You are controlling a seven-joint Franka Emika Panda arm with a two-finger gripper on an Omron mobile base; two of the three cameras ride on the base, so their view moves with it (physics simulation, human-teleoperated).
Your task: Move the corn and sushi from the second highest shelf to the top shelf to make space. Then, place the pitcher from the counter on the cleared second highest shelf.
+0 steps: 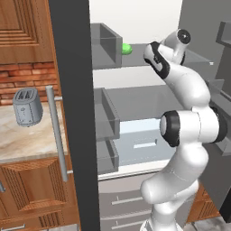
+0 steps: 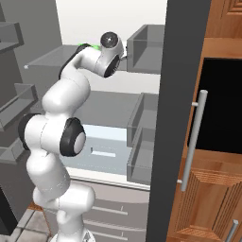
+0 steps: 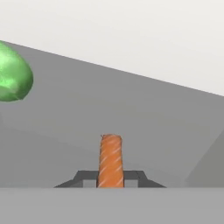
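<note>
Your hand [image 3: 110, 180] is pinching the sushi [image 3: 110, 159] right between its fingertips, with the corn [image 3: 13, 72] sitting up-left on the top shelf [image 1: 198, 57].

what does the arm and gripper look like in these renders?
The arm is glossy white, built of rounded segments, with dark black joint rings and a round grey-black cap at the wrist. No cables or markings show. The gripper has two small, dark, flat, wedge-shaped finger tips.

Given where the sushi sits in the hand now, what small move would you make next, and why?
Probably lower slightly and release. The hand is shut on the sushi over the top shelf, with the corn already lying there to one side.
</note>
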